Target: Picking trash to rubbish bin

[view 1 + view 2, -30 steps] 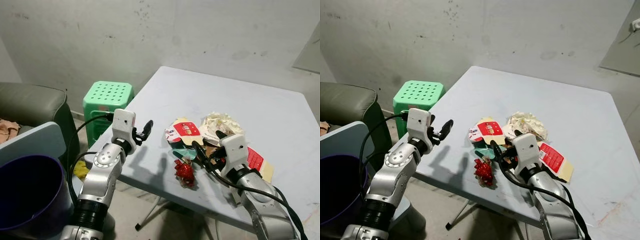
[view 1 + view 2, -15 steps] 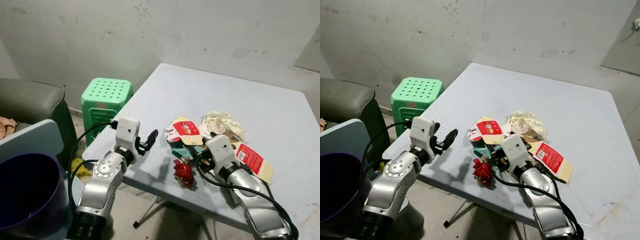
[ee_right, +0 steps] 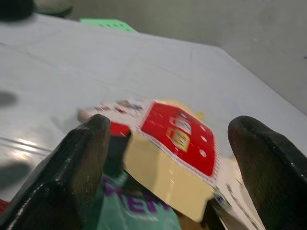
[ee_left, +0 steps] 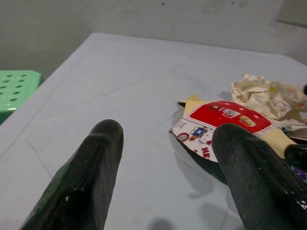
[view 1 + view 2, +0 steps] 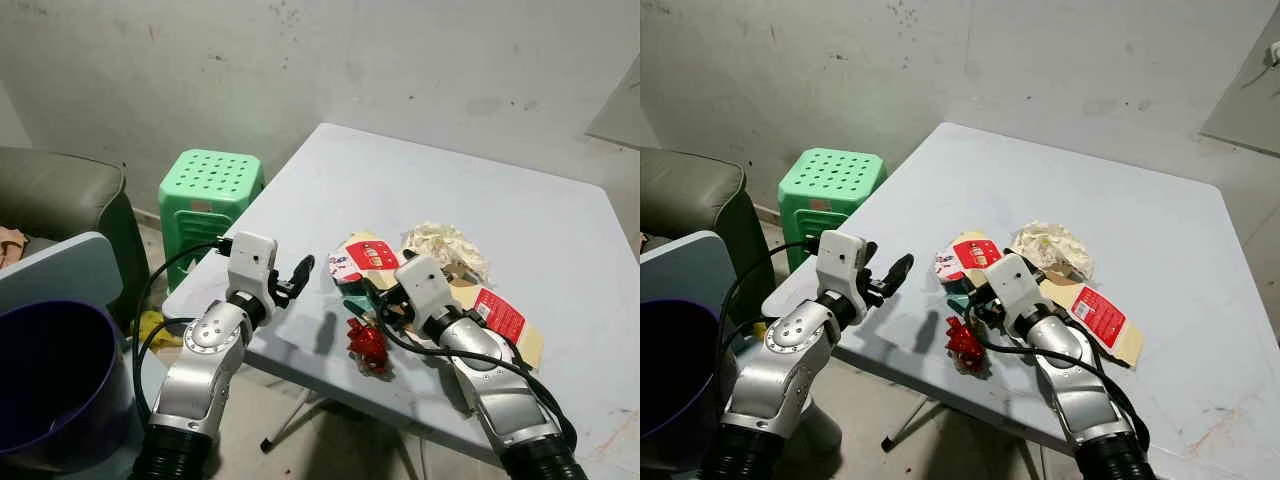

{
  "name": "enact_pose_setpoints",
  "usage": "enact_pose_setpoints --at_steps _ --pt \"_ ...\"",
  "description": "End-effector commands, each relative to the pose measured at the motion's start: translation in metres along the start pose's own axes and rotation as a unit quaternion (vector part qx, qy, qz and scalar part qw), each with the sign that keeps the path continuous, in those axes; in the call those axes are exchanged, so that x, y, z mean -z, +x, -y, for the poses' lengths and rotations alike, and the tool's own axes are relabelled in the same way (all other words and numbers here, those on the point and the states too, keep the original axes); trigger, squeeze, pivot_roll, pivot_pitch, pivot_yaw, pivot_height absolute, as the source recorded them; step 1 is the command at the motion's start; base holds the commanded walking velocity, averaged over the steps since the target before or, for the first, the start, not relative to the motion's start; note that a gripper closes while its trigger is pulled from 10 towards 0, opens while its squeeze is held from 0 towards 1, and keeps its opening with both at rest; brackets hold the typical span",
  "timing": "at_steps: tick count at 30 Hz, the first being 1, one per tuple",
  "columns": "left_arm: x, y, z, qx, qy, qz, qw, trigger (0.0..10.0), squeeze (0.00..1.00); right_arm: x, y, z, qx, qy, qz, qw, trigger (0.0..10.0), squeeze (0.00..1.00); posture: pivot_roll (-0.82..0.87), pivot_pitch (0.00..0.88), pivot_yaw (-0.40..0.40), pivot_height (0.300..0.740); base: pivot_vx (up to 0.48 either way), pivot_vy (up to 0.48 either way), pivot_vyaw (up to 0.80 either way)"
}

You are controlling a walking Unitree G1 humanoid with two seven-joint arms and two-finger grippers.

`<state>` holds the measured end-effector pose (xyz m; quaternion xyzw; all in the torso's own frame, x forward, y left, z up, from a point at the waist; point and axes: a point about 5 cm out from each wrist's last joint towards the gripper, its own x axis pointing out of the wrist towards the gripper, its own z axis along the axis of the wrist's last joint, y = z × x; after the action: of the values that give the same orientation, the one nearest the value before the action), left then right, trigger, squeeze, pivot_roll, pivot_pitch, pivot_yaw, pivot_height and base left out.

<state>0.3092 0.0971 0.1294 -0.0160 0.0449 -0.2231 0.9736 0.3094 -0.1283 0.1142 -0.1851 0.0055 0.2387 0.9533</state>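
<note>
Trash pile [image 5: 430, 275] sits near the front edge of the grey table [image 5: 480, 190]: red-and-cream carton [image 5: 365, 262], crumpled paper [image 5: 440, 243] at its 3 o'clock, red foil wrapper [image 5: 367, 345] at its 6 o'clock by the edge. Right gripper [image 3: 165, 143] low over the carton, fingers spread apart. Left gripper [image 4: 168, 158] at the carton's 9 o'clock above bare tabletop, fingers apart, holding nothing. Purple bin [image 5: 55, 385] on a chair far left, beside green stool [image 5: 210, 195].
</note>
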Motion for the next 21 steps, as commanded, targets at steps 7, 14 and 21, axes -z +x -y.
enact_pose_setpoints --at_steps 7,14,21 --pt "-0.005 0.000 0.004 0.002 0.000 0.006 1.000 10.0 0.00 -0.005 0.002 0.000 -0.031 0.006 0.017 0.999 10.0 0.00 -0.01 0.000 -0.107 0.740 0.000 0.000 0.00" --pt "-0.008 0.001 0.007 0.007 -0.005 0.009 1.000 10.0 0.00 0.006 0.003 -0.001 -0.023 -0.026 -0.012 0.999 10.0 0.00 0.00 0.000 -0.109 0.740 0.000 0.000 0.00" --pt "-0.012 0.003 0.010 0.013 -0.004 0.013 1.000 10.0 0.00 0.016 0.005 -0.001 -0.014 -0.046 -0.047 0.998 10.0 0.00 -0.01 0.000 -0.108 0.740 0.000 0.000 0.00"
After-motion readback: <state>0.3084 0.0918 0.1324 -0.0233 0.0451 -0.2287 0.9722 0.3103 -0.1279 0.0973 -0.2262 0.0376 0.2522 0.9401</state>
